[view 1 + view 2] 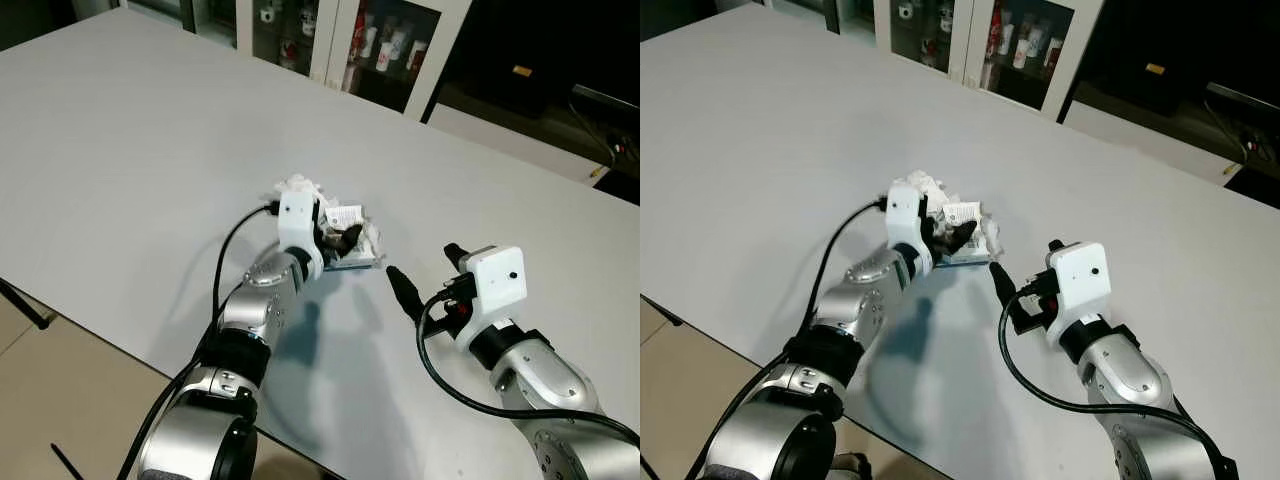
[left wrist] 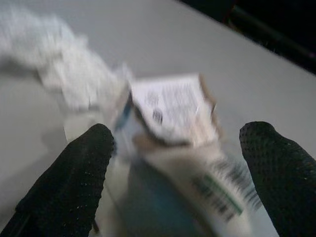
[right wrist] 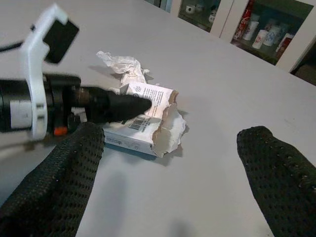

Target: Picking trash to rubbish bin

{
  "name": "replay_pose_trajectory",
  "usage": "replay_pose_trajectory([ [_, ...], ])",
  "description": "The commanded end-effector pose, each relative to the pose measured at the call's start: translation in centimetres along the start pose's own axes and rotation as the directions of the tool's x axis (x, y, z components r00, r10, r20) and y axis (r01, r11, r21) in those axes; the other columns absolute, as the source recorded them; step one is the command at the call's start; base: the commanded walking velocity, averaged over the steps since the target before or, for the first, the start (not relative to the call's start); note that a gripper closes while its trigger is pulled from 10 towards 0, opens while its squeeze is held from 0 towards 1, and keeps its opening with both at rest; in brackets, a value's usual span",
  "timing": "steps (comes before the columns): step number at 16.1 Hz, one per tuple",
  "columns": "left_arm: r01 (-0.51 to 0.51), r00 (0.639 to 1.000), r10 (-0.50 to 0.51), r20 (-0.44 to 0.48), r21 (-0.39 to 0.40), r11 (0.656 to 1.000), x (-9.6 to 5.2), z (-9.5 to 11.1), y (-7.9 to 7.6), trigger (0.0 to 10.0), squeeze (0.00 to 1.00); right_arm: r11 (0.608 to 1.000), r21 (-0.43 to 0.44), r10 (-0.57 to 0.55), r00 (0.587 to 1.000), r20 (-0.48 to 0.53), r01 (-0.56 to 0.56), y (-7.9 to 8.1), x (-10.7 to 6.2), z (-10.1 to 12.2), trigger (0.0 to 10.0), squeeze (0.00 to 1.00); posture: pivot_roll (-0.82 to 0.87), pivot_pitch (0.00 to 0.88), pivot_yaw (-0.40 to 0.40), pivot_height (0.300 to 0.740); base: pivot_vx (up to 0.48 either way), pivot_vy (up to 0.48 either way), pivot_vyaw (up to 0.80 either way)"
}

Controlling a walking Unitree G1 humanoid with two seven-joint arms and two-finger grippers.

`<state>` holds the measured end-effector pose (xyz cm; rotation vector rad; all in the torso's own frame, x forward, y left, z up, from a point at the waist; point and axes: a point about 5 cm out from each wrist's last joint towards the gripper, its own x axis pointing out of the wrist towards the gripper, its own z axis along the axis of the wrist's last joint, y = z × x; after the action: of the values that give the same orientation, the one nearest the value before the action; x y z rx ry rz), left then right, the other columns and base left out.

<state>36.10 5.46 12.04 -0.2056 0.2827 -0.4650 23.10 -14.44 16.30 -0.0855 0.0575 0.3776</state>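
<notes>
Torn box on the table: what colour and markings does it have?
The torn box is white, with black print and a barcode on its side; the right wrist view shows it best.

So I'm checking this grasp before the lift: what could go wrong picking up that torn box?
The left gripper is open astride the torn cardboard box; its ripped flap may crumple or tear rather than hold. The crumpled paper lies apart from the box, so it would likely be left behind. The right gripper hovers close by, open, and could nudge the box.

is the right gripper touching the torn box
Apart. In the right wrist view, bare table lies between the right gripper and the torn box; its open fingers sit short of it.
</notes>
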Motion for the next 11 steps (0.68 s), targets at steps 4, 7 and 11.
replay_pose_trajectory([
  [4, 0.014, 0.999, -0.014, -0.035, 0.005, 1.000, 0.7, -0.2, -0.7, 10.0, 0.00, 1.000, -0.007, -0.023, 1.000, -0.005, 0.023, -0.4, -0.2, 0.1, 10.0, 0.00, 0.07, 0.115, -0.135, 0.740, 0.000, 0.000, 0.00],
  [7, 0.010, 0.997, -0.008, -0.082, 0.030, 0.999, 1.0, -1.0, -0.5, 6.1, 0.00, 1.000, -0.004, -0.028, 1.000, -0.008, 0.028, -0.3, -0.4, 0.0, 10.0, 0.00, 0.06, 0.117, -0.133, 0.740, 0.000, 0.000, 0.00],
  [11, -0.036, 0.988, 0.045, -0.146, 0.062, 0.997, 0.6, -2.6, 0.8, 0.0, 0.00, 0.999, -0.004, -0.035, 0.999, -0.008, 0.035, -0.4, -0.4, 0.0, 10.0, 0.00, 0.06, 0.115, -0.130, 0.740, 0.000, 0.000, 0.00],
])
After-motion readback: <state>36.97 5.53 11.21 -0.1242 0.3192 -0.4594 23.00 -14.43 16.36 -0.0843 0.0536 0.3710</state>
